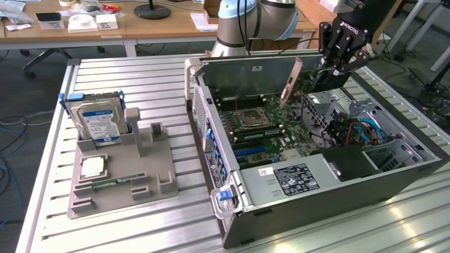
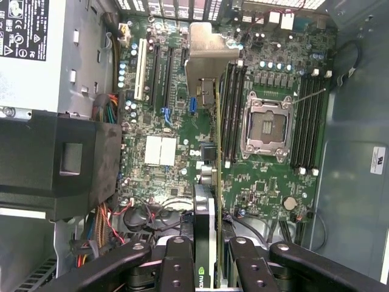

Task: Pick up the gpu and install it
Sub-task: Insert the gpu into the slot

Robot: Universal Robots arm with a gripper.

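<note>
Closest to my wrist camera are the black jointed fingers (image 2: pixel 176 264) of the pincer (image 2: pixel 208 249), cut off by the picture's edge and clamped on the gpu (image 2: pixel 205 213), a thin black card with a silver end bracket. I see it edge-on, so both faces are hidden. It hangs above the green motherboard (image 2: pixel 170 109), between the long slots and the memory banks. Its lower edge touches no slot.

In the exterior view the ribbed silver metal counter (image 1: pixel 126 74) carries the open grey computer case (image 1: pixel 338 200), with the card hanging in view above its inside. Well apart, toward that view's left, sits a grey moulded plastic tray (image 1: pixel 151 179). The blue-labelled silver hard drive (image 1: pixel 98 121) stands upright in it, and a narrow green memory stick (image 1: pixel 113 183) stands on its long edge, half sunk in its groove.
</note>
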